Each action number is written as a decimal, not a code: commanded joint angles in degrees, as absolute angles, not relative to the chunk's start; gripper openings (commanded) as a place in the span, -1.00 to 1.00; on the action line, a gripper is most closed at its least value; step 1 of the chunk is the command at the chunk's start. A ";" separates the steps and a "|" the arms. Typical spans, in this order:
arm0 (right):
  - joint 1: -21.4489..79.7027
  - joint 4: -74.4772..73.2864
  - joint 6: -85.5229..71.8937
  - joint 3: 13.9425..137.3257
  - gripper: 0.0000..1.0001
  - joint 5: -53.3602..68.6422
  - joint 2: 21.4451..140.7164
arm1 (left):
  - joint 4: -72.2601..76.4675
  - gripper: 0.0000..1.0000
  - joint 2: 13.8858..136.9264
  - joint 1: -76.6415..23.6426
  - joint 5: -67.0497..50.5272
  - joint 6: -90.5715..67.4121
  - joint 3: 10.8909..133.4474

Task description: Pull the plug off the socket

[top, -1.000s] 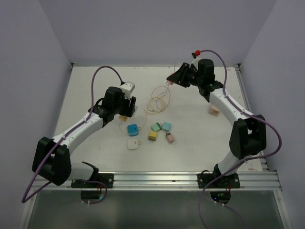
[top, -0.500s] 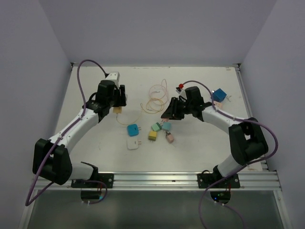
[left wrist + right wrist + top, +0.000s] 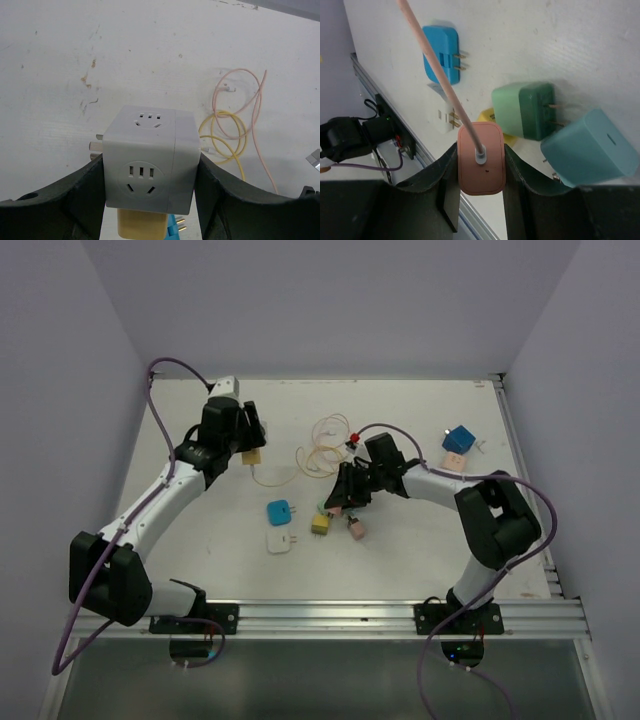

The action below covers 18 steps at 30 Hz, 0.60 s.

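A matte grey plastic cube socket [image 3: 149,160], with a smooth yellow plastic plug [image 3: 142,226] seated in one face, is clamped between the left jaws over the scuffed white bench [image 3: 65,55]. A rounded pink plug [image 3: 481,162] with a thin pink cable [image 3: 434,65] is gripped by the right jaws.

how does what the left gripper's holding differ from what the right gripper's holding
The left gripper holds a grey socket cube, boxy with outlets on its faces; the right gripper holds a pink plug, a slimmer rounded block. The cube has a yellow plug seated in one face; the pink plug trails a pink cable. The cube spreads its jaws wide; the pink plug sits between jaws nearly closed. Both are clamped by their sides.
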<state>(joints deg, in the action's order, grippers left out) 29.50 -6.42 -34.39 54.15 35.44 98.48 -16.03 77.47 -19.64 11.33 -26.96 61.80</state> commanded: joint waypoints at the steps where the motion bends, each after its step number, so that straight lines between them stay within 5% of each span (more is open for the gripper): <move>1: 29.88 -2.55 -35.77 60.97 -0.70 35.95 100.88 | -15.38 -1.00 76.99 -19.60 13.36 -30.14 65.48; 11: 34.01 -1.14 -39.19 72.15 -0.56 33.05 113.10 | -17.58 -1.00 76.12 -19.86 16.70 -34.27 66.53; 18: 34.10 -2.46 -38.23 72.86 -0.17 31.38 114.08 | -16.79 -1.00 75.85 -20.13 15.91 -36.38 66.18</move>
<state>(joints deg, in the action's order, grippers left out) 34.30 -2.85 -38.41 70.78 32.73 114.89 -19.16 77.47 -19.70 15.03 -33.76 63.57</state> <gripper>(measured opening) 0.398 0.645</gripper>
